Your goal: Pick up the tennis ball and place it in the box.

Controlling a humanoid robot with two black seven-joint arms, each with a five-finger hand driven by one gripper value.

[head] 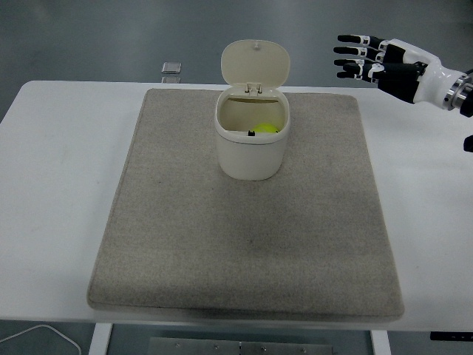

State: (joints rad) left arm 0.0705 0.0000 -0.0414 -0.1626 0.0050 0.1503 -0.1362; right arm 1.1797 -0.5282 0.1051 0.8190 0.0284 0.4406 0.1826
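Note:
A yellow-green tennis ball lies inside the cream box, which stands on the beige mat with its hinged lid raised upright. My right hand hovers high at the upper right, well clear of the box, fingers spread and empty. The left arm does not appear in the head view.
The beige mat covers most of the white table. A small grey object sits at the table's far edge, left of the box. A white cable curls below the near left corner.

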